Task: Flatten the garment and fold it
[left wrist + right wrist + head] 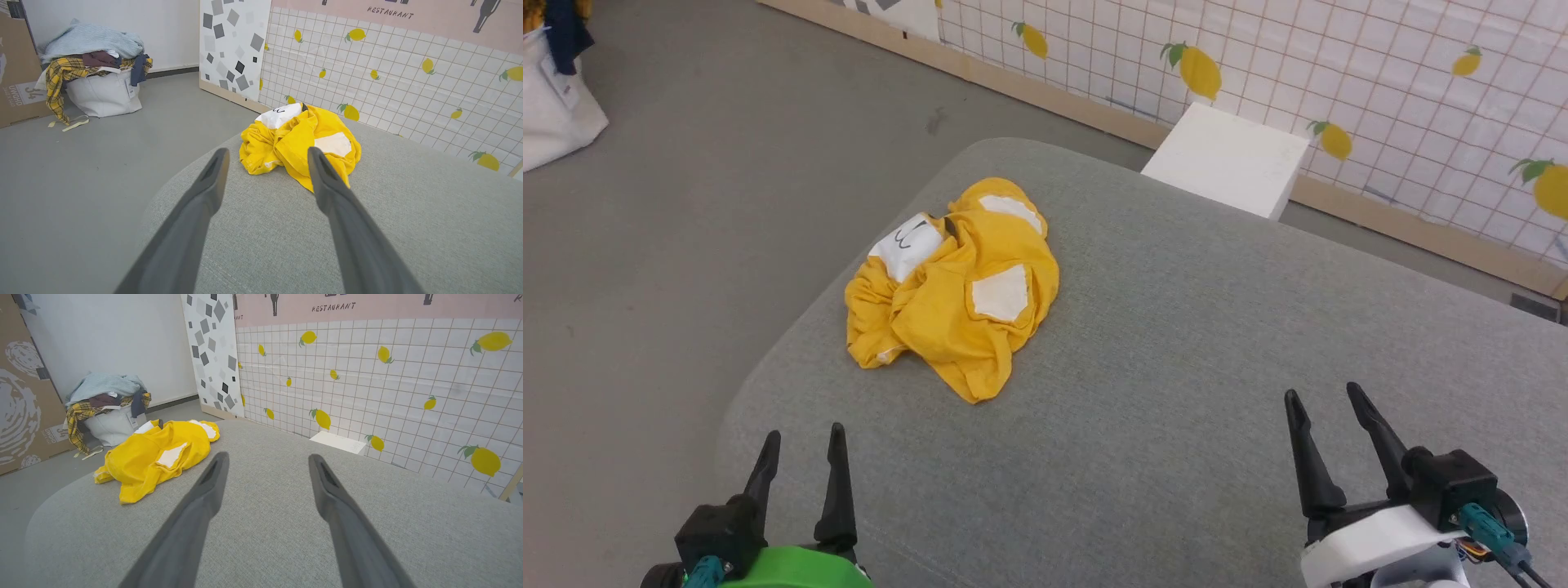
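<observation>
The left pincer, at the lower left of the head view, hangs with its fingers apart and holds nothing. The garment lies in 1 crumpled yellow heap near the left edge of the grey cushion. A blind pinch into it would likely catch several layers and lift a knot, or drag it off that rounded edge. The right pincer is likewise spread and empty, well apart from the cloth. Count: 1 garment, 2 pincers, 1 white block.
</observation>
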Motion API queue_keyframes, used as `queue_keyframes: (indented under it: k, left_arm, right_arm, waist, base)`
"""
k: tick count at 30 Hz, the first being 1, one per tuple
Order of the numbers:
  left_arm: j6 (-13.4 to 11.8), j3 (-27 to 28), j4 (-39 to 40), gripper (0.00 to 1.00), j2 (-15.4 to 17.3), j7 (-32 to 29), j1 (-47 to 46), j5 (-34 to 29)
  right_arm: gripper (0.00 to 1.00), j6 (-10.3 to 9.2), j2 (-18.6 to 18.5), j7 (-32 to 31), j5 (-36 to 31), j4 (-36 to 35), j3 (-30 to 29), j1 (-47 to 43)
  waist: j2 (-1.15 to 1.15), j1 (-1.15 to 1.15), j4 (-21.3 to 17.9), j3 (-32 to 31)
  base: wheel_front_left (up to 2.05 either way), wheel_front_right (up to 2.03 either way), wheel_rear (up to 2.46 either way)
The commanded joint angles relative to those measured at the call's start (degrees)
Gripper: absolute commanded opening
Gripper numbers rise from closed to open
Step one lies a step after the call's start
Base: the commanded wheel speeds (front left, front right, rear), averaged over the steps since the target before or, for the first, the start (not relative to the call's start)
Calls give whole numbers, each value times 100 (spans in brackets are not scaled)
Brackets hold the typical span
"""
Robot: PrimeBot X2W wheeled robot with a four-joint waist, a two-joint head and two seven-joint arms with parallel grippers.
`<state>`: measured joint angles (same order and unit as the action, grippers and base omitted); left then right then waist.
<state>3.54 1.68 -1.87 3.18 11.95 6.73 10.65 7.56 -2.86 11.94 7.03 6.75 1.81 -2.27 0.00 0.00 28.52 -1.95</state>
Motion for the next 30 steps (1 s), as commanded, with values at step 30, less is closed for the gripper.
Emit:
queue_keyframes:
  k: [30]
  left_arm:
    - [100, -23, -100, 100, -30, 305, 154, 305]
  right_arm:
    - [100, -8, -1, 306, -26, 116, 62, 68]
  waist:
    - [0, 0, 556, 42]
  base:
    - [0, 0, 0]
